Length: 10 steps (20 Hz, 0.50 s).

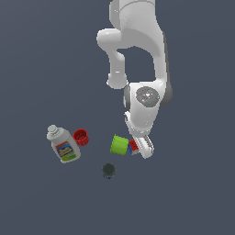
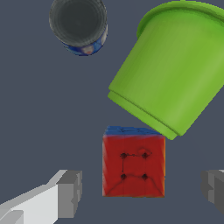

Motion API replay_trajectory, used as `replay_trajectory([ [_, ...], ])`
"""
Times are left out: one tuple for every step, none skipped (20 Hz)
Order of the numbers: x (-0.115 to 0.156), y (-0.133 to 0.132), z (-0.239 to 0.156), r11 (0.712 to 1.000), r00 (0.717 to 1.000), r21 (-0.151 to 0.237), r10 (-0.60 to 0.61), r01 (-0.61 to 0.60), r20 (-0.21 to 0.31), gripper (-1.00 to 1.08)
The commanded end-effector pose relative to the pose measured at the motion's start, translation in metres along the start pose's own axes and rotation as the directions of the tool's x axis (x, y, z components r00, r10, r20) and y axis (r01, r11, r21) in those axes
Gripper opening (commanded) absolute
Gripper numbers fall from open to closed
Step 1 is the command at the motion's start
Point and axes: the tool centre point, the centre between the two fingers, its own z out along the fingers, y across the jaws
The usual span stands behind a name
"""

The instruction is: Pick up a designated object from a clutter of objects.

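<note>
Now the little puzzle cube [image 2: 133, 164] sits on the flat grey surface [image 1: 41, 202], red face up, a blue side showing. Its square shape lies between the jaws, which are wide open and hold nothing. Touching or just beside it, on the exterior view's left, stands the smooth green cylinder [image 1: 119, 144]. A dark round can stands near. Farther left are a ridged red cap [image 1: 81, 137] and a white labelled bottle [image 1: 63, 144].

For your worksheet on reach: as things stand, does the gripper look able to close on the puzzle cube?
Probably yes. The gripper is open, with one finger on each side of the puzzle cube and gaps on both sides. The green cup sits very close behind the cube but not between the fingers.
</note>
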Motion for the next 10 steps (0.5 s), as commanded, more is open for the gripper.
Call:
replay_trajectory([
  [-0.0014, -0.0002, 0.0041, 1.0, 1.0, 0.0, 0.021, -0.021, -0.001, 1.0],
  [-0.0018, -0.0002, 0.0052, 1.0, 1.0, 0.0, 0.026, -0.026, -0.001, 1.0],
  [-0.0022, -0.0002, 0.0061, 1.0, 1.0, 0.0, 0.03, -0.03, -0.001, 1.0],
  [-0.0024, -0.0002, 0.0067, 0.999, 0.999, -0.001, 0.033, -0.033, -0.001, 1.0],
  [-0.0025, -0.0002, 0.007, 0.999, 0.999, -0.001, 0.034, -0.034, -0.001, 1.0],
  [-0.0025, -0.0002, 0.0072, 0.999, 0.999, -0.001, 0.035, -0.035, -0.001, 1.0],
  [-0.0025, -0.0001, 0.0067, 1.0, 1.0, -0.001, 0.031, -0.031, -0.001, 1.0],
  [-0.0025, -0.0001, 0.007, 1.0, 1.0, -0.001, 0.031, -0.031, -0.001, 1.0],
  [-0.0025, -0.0001, 0.008, 1.0, 1.0, -0.001, 0.031, -0.031, -0.001, 1.0],
  [-0.0026, 0.0, 0.0097, 1.0, 1.0, -0.001, 0.031, -0.031, -0.001, 1.0],
])
